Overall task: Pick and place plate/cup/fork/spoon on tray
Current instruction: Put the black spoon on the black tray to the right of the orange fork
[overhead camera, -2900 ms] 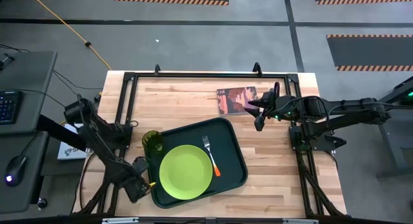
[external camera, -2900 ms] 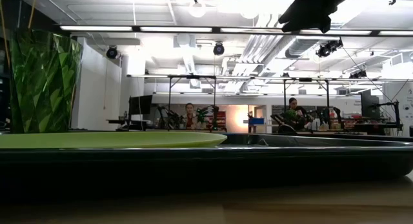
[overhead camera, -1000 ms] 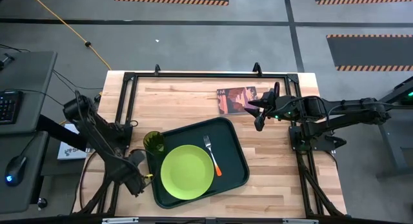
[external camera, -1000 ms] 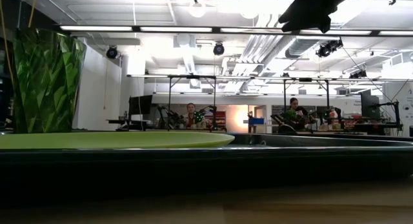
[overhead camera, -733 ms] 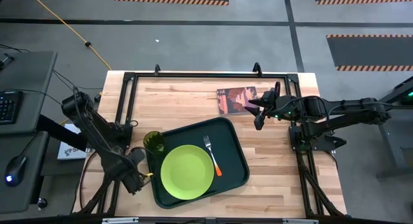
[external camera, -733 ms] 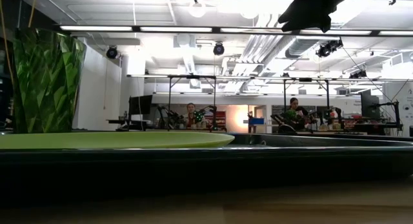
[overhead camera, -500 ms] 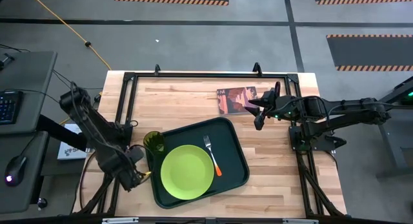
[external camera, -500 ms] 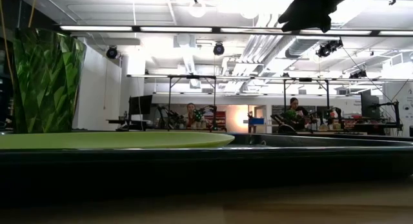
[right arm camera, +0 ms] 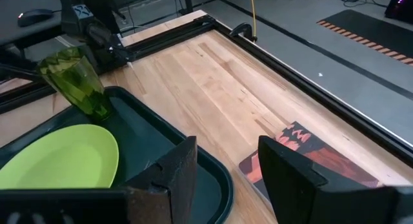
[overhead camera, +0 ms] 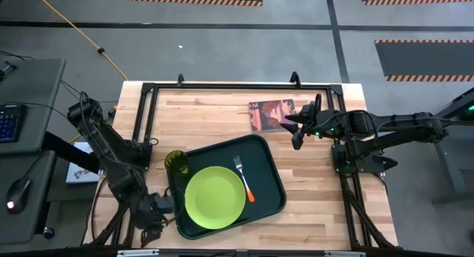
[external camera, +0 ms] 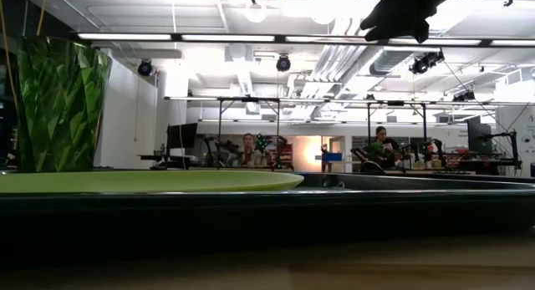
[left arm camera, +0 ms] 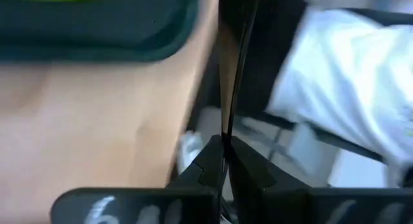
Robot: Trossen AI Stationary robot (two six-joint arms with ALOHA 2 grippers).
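Spoon (left arm camera: 233, 56) — thin handle pinched upright in closed left pincer (left arm camera: 225, 161); right pincer (right arm camera: 222, 169) empty, agape.

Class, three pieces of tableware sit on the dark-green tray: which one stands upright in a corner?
The translucent dark-green cup; the lime-green round plate and orange-handled fork lie flat on the tray.

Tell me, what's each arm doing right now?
Left gripper shut on the spoon, beside tray. Right gripper open, idle by book. Plate, cup, fork on tray.
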